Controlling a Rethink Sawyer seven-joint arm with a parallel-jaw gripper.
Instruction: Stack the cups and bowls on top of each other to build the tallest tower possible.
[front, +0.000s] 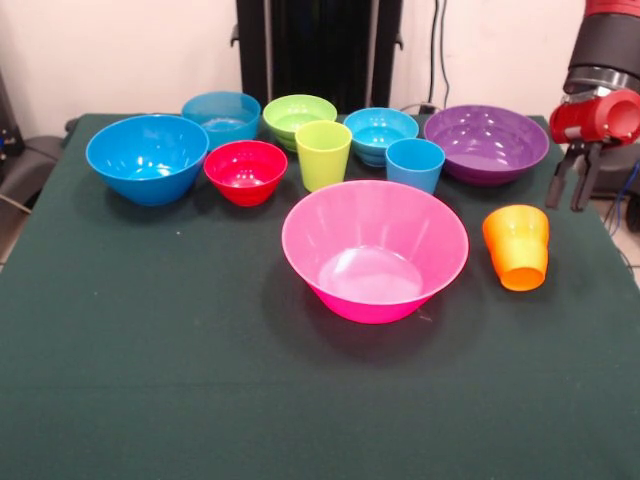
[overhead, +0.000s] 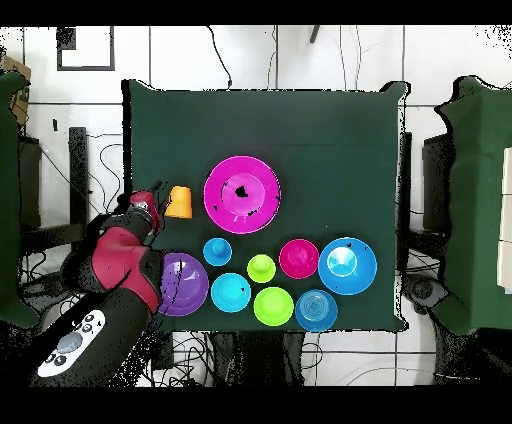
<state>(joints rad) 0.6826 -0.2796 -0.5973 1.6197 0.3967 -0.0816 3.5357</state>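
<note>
Nothing is stacked yet: the huge pink bowl (front: 375, 250) stands alone and upright near the middle of the table (front: 150, 380), empty, a likely base for the tower. Behind it, toward the table's far edge, the other pieces sit in a loose row: large blue bowl (front: 147, 157), red bowl (front: 245, 171), lime green cup (front: 323, 154), light blue cup (front: 414, 164), purple bowl (front: 487, 143), with the ribbed cyan bowl (front: 221, 115), lime green bowl (front: 299, 117) and small blue bowl (front: 380, 133) farther back. The orange cup (front: 517, 246) lies on its side just beside the pink bowl, toward the table's right edge. The gripper (front: 574, 185) hangs above that edge, near the orange cup, fingers slightly apart and holding nothing. All stacking remains.
</note>
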